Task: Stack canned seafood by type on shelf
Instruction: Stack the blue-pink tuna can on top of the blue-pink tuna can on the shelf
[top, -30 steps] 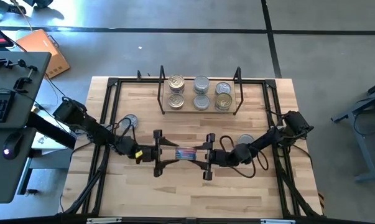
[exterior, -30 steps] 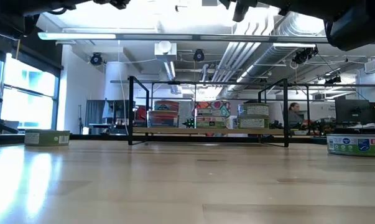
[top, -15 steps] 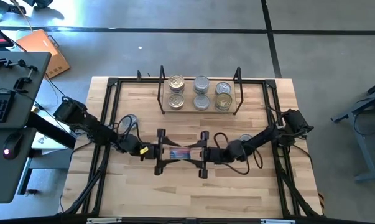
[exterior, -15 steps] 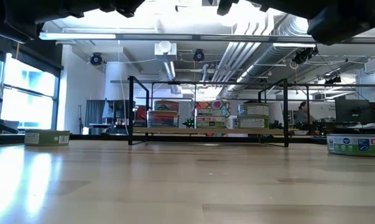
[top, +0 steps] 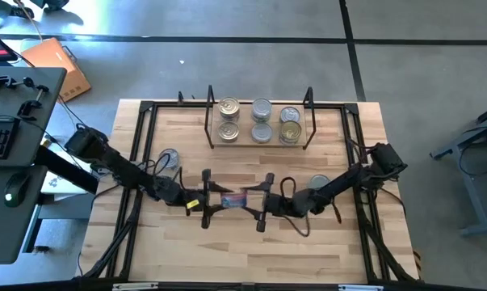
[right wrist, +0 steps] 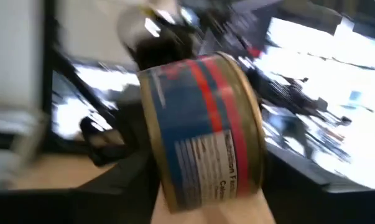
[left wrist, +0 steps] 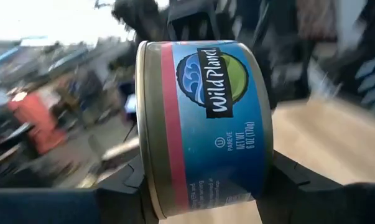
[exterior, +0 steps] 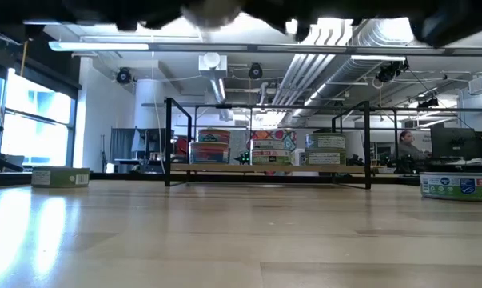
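The left gripper (top: 213, 200) clamps, and the right gripper (top: 257, 202) is letting go of, one blue-and-red-labelled round tin (top: 233, 199) mid-table, apparently mid-handover; next I'd finish releasing the right side, then carry it to the far light-wood shelf (top: 260, 143).

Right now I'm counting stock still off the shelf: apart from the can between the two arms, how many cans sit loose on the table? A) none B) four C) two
C: one loose can sits left of the shelf, another by the right arm.
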`<move>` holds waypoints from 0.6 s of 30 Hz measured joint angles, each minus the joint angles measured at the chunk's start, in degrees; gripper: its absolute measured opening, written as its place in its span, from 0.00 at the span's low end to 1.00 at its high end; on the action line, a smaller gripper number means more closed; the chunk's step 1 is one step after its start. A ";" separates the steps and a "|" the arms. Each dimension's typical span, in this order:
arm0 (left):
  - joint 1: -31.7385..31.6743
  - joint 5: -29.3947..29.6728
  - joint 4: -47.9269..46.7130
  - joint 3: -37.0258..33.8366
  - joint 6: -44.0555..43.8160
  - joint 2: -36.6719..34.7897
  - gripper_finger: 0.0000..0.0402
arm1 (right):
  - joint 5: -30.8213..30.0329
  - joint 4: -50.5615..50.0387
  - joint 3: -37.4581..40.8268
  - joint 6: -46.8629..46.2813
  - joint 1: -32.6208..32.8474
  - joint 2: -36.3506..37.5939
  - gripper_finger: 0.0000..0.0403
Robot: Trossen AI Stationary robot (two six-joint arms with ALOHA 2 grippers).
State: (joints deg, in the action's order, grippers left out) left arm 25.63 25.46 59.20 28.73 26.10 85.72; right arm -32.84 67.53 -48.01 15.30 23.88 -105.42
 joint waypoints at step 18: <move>-6.16 7.02 -52.86 4.11 -16.76 -8.97 0.42 | -3.09 -81.58 -32.27 -6.12 -6.02 -1.74 0.74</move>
State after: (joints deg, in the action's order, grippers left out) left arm 19.46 32.48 6.34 32.84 9.34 76.75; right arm -35.93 -14.05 -80.28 9.18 17.85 -107.16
